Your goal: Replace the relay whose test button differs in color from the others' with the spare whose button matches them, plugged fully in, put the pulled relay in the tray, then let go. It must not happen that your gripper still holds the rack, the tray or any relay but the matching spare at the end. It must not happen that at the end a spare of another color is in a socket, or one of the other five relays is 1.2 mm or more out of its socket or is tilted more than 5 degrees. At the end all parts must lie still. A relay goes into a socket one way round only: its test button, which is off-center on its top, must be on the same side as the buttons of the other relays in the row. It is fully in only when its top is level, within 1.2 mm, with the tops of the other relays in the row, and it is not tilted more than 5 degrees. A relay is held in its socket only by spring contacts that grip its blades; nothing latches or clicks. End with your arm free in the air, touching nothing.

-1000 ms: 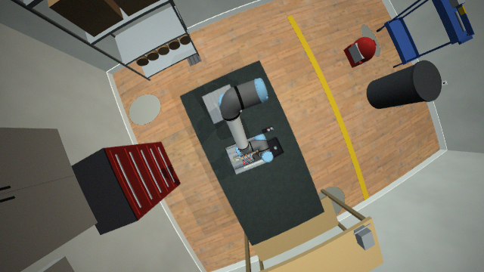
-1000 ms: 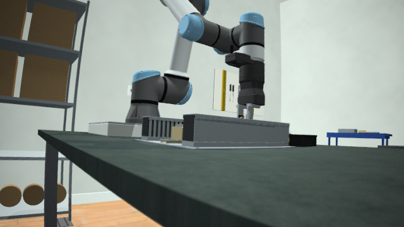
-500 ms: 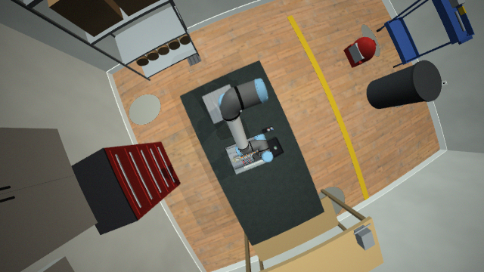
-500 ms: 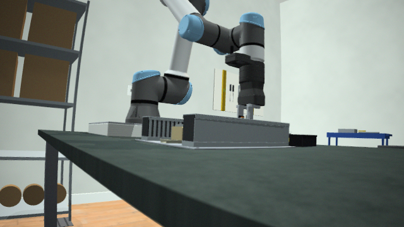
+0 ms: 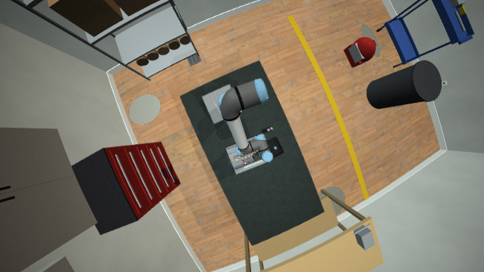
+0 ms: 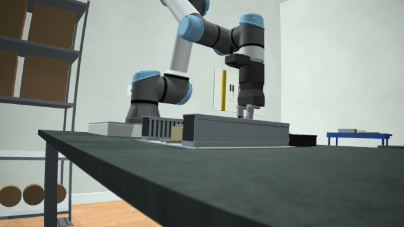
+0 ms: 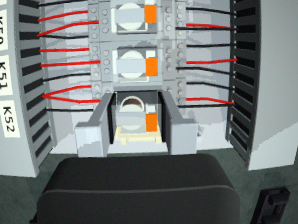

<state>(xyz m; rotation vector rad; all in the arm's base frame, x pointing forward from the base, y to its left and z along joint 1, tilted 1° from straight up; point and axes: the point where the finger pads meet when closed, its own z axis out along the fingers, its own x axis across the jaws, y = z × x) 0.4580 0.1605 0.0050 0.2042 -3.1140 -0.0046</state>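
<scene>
In the wrist view my gripper (image 7: pixel 137 107) is shut on a relay (image 7: pixel 135 115) with an orange test button, at the near end of the relay row. Its button is on the right side, like the orange buttons of the two relays beyond it (image 7: pixel 136 63) (image 7: pixel 135 16). I cannot tell how deep it sits. From the side the gripper (image 6: pixel 245 116) reaches down behind the grey wire duct (image 6: pixel 235 132) of the panel (image 5: pixel 240 165). A black tray (image 5: pixel 280 152) (image 6: pixel 303 140) beside the panel holds something with a green spot (image 5: pixel 276 145).
Red and black wires run from the sockets to slotted ducts (image 7: pixel 29 63) (image 7: pixel 242 63) on both sides. A small black holder (image 5: pixel 269 129) (image 7: pixel 272 223) lies by the tray. The arm's base (image 6: pixel 142 104) stands behind the panel on the dark table (image 6: pixel 221 176).
</scene>
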